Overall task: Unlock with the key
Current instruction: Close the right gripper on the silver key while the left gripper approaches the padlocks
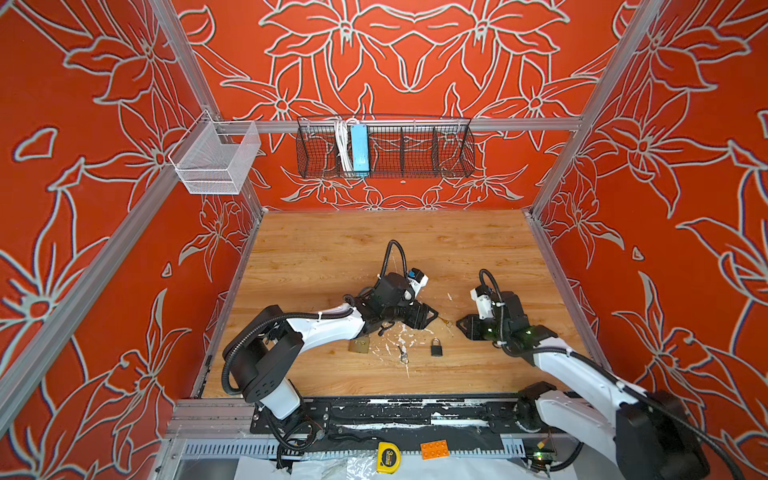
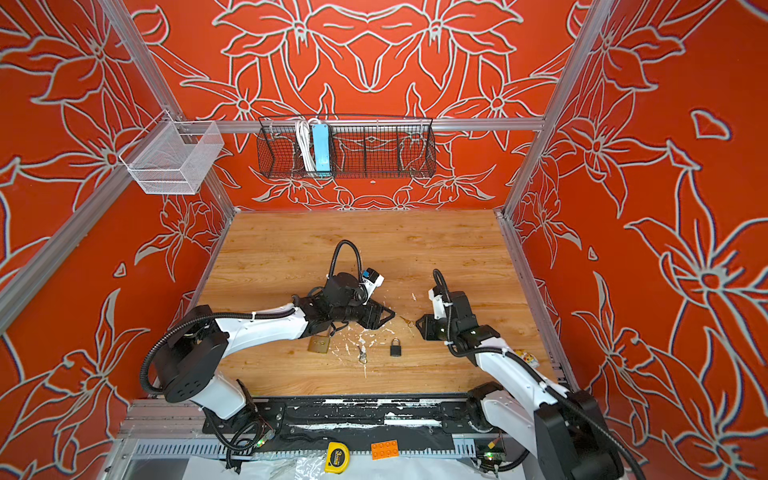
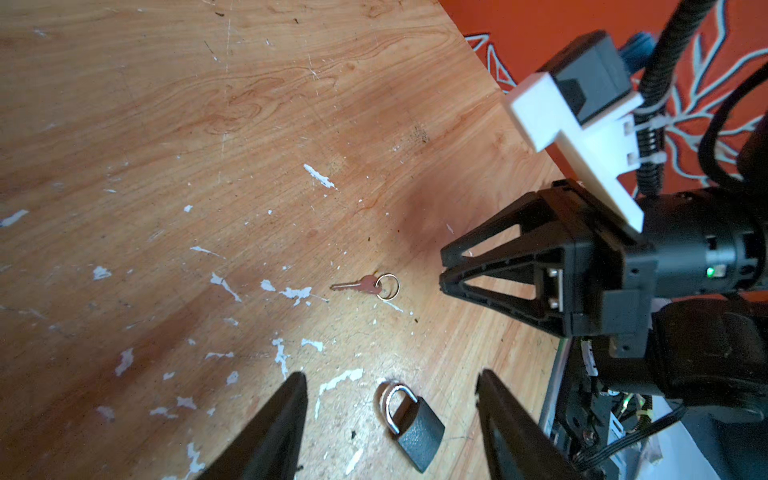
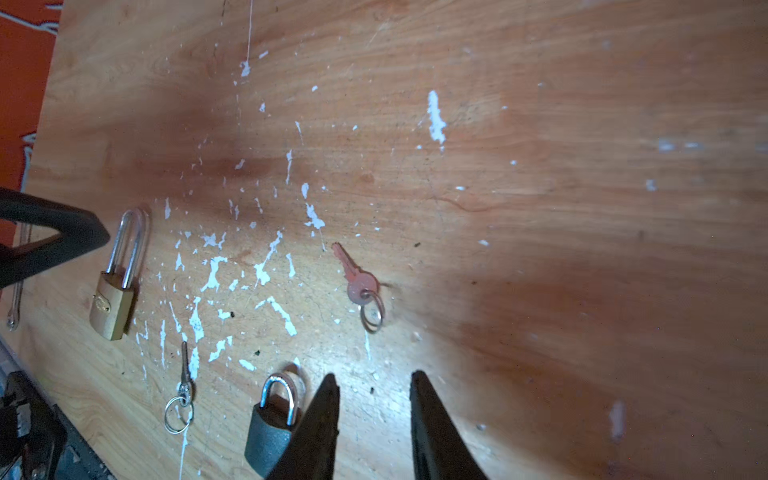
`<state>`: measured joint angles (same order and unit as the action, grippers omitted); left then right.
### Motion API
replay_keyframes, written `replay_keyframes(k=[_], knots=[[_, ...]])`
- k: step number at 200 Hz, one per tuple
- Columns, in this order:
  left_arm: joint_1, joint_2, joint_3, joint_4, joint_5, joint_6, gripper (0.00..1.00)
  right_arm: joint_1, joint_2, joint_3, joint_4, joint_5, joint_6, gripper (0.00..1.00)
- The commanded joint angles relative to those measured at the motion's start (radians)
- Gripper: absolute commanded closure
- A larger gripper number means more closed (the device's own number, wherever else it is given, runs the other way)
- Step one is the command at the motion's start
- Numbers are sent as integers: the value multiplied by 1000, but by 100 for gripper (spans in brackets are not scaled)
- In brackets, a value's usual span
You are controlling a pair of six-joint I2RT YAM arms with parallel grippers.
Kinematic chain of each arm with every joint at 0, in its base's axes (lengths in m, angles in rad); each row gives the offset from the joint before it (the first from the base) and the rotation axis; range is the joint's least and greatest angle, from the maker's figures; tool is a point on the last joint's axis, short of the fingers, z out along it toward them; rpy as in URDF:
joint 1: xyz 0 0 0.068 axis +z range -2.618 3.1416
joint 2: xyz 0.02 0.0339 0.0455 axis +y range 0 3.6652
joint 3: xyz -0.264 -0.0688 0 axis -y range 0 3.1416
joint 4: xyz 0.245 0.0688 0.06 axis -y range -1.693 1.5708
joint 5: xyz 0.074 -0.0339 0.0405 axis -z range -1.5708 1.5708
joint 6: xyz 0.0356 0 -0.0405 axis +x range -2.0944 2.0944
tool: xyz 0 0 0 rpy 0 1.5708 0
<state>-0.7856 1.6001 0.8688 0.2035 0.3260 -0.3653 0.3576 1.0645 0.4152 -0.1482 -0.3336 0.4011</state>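
Evidently nothing is unlocked yet: the red key point(image 4: 357, 278) lies on the table point(image 1: 332, 249) between the left claw point(image 3: 390, 374) and right claw point(image 4: 374, 375), with the grey lock point(image 4: 268, 436) nearby, shackle closed, and a brass lock point(image 4: 112, 305) and silver key point(image 4: 185, 370) further left. The left claw is wide apart and empty; the right shows a narrow gap, gripping nothing. Grasping, inserting and turning seem left to do.

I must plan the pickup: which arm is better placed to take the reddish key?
Probably the right arm: its narrow-set jaws point at the reddish key from close by; the jaws of the left arm stand wide open.
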Motion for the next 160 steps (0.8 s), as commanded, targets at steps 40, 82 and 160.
replay_keyframes(k=[40, 82, 160], knots=[[-1, -22, 3, -17, -4, -14, 34, 70, 36, 58, -18, 158, 8, 70], [-1, -46, -13, -6, -7, -29, 34, 71, 87, 64, 11, 177, 36, 74], [-1, -100, -34, -9, -17, -44, 33, 76, 177, 71, 85, 123, 51, 76]])
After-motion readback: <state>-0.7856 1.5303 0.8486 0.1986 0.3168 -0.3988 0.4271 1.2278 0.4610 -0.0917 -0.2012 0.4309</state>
